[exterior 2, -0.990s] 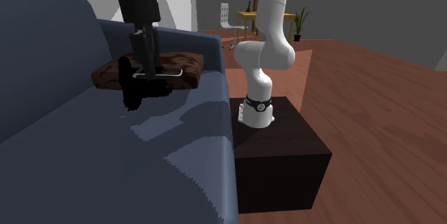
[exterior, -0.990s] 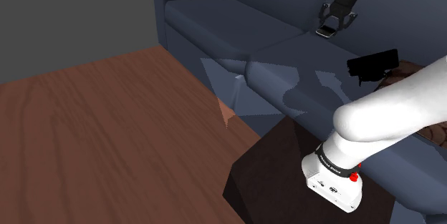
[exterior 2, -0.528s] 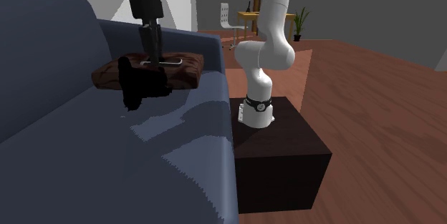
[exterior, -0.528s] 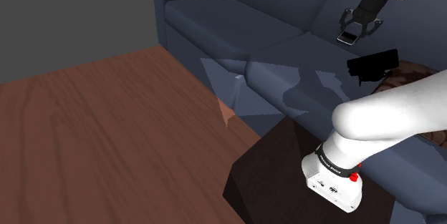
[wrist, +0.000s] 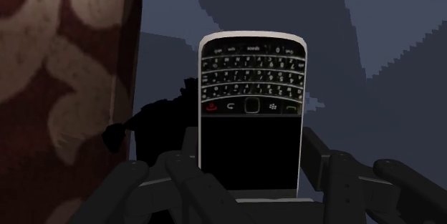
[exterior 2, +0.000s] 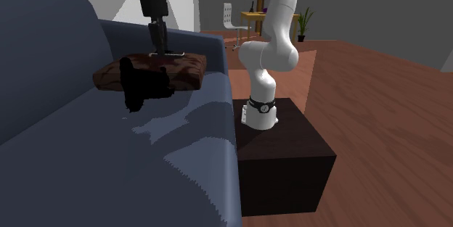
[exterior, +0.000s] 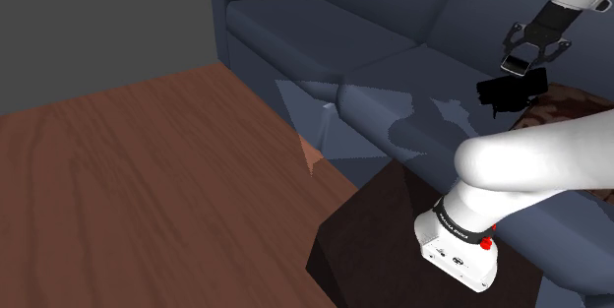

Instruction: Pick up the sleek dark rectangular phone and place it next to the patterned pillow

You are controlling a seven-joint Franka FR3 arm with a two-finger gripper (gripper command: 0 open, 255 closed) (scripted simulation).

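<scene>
Fingers (wrist: 321,167) down (clasping phone (wrist: 251,115)), near pillow (wrist: 64,79)

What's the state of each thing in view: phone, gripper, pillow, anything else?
Dark rectangular phone with silver rim: clasped in the all-black two-finger gripper, off the blue-grey sofa seat, screen dark.
Gripper: shut on the phone.
Brown patterned pillow: lying on the seat.
Black blocky object: resting on the seat beside the pillow.

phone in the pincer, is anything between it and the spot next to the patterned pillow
Yes: a flat-black shapeless object lies on the blue sofa seat against the brown patterned pillow, under the dark rectangular keypad phone. It takes up that side.
</scene>
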